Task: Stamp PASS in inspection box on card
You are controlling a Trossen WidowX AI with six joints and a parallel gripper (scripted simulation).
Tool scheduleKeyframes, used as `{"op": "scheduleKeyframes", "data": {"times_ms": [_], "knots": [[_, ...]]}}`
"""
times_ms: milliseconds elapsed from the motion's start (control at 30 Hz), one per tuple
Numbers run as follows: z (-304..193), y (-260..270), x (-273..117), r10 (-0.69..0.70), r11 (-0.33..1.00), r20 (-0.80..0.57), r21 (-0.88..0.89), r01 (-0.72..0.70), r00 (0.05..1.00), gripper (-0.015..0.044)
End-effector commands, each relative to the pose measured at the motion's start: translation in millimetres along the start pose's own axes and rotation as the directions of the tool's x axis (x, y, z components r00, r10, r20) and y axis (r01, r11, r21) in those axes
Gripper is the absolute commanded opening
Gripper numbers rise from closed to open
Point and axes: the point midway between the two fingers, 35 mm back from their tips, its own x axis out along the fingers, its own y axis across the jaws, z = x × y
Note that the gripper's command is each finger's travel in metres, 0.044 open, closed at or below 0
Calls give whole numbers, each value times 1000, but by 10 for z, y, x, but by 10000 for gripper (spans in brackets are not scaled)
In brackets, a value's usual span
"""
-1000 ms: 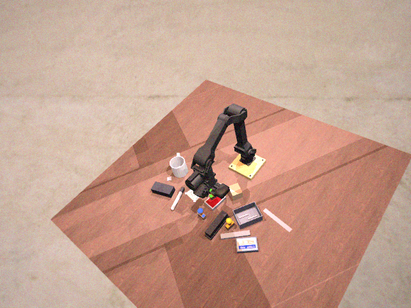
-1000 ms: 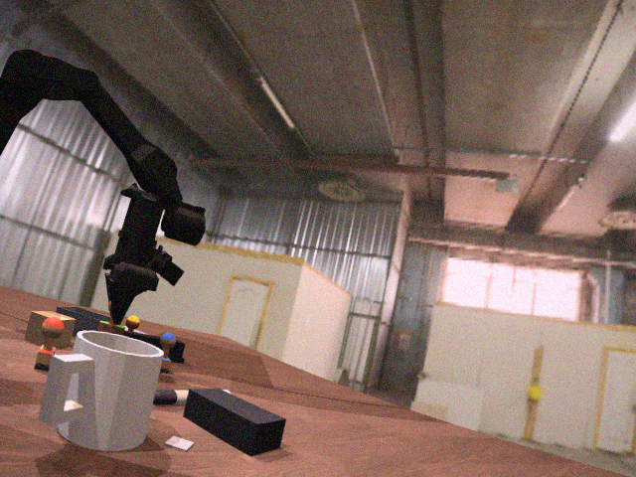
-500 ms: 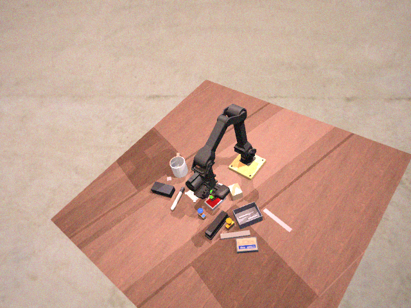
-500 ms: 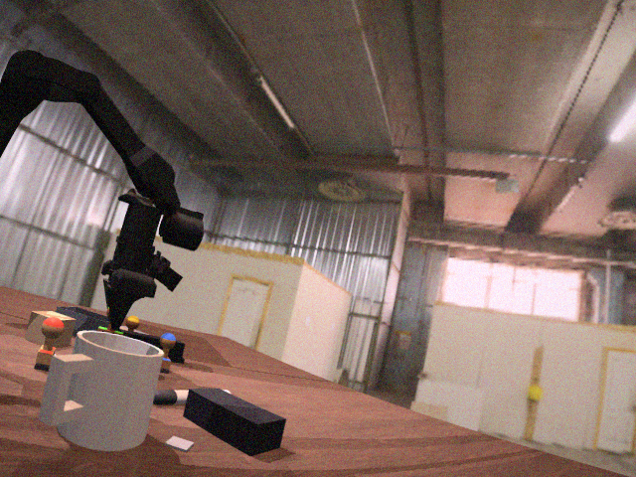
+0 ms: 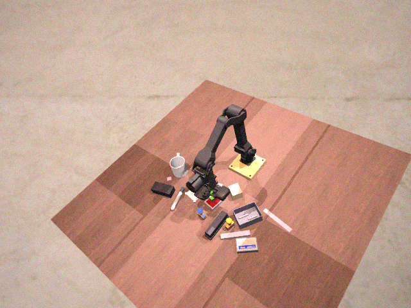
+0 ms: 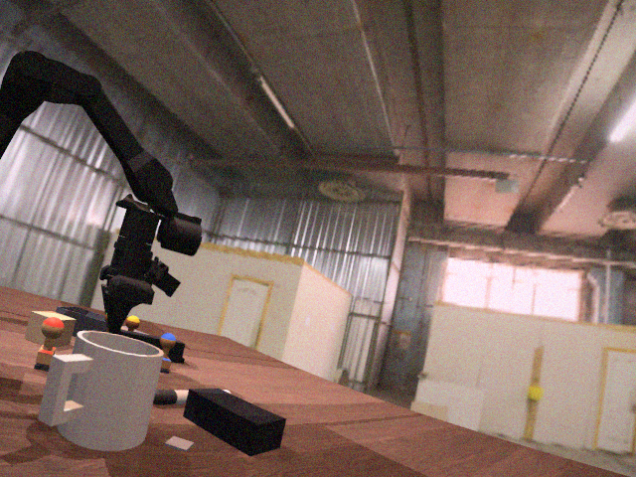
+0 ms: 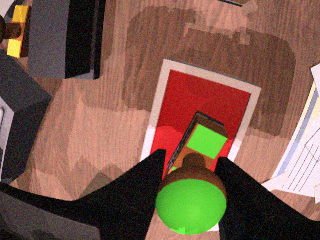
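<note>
My gripper (image 5: 213, 195) (image 6: 113, 329) (image 7: 191, 160) is shut on the green-topped stamp (image 5: 211, 197) (image 7: 191, 207), with its brown neck between the fingertips. The stamp's base is over the lower part of the red ink pad (image 5: 214, 203) (image 7: 185, 95) in the wrist view. Whether its face touches the pad is hidden. The white card (image 5: 191, 196) (image 7: 304, 150) with printed lines lies beside the pad, at the right edge of the wrist view. It is cut off there and its inspection box cannot be made out. In the exterior view the mug hides the pad and the stamp.
A blue stamp (image 5: 200, 211) (image 6: 168, 339), a long black block (image 5: 216, 226) (image 7: 50, 35) and a yellow stamp (image 5: 228, 221) (image 6: 132, 321) stand near the pad. An orange stamp (image 6: 53, 331), a mug (image 5: 178, 167) (image 6: 112, 390), a marker (image 5: 177, 199), a tan block (image 5: 236, 191) and a tray (image 5: 250, 222) also surround it.
</note>
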Motion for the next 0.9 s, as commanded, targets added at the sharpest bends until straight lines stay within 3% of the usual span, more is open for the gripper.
{"op": "scheduleKeyframes", "data": {"times_ms": [0,867], "knots": [[-4,6,20,6,1000,0,-4,-6,1000,0],[-6,3,63,5,1000,1,0,-5,1000,0]]}}
